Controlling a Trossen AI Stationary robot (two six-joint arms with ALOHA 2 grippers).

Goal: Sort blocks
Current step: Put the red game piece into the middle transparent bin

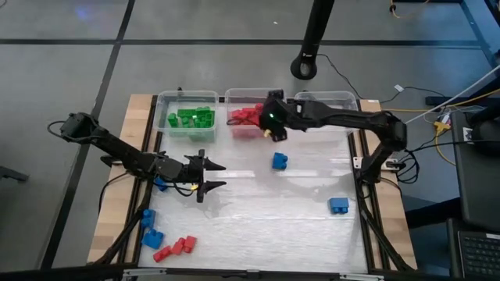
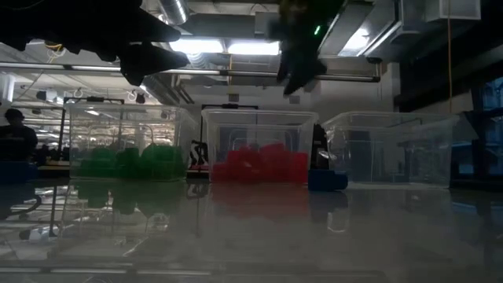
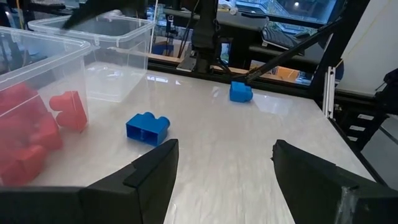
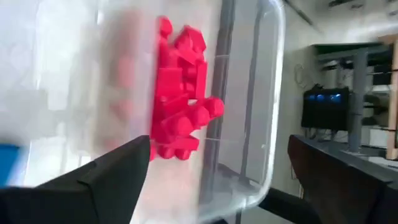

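Red blocks [image 1: 245, 116] lie in the middle clear bin, also seen in the right wrist view [image 4: 180, 115]. Green blocks [image 1: 191, 118] fill the left bin. Two blue blocks [image 1: 280, 161] [image 1: 338, 205] rest flat on the table; the left wrist view shows them too [image 3: 147, 127] [image 3: 240, 92]. More blue [image 1: 150, 229] and red blocks [image 1: 176, 248] sit at the near left corner. My right gripper [image 1: 272, 129] [image 4: 217, 155] hovers open and empty over the middle bin's near right corner. My left gripper [image 1: 221, 176] [image 3: 224, 149] is open and empty above the table's left middle, pointing right.
A third clear bin [image 1: 336, 100] stands at the far right with no blocks showing in it. All three bins line the far edge. A blue block [image 1: 162, 185] lies under my left arm. Bare tabletop [image 1: 266, 218] spreads between the scattered blocks.
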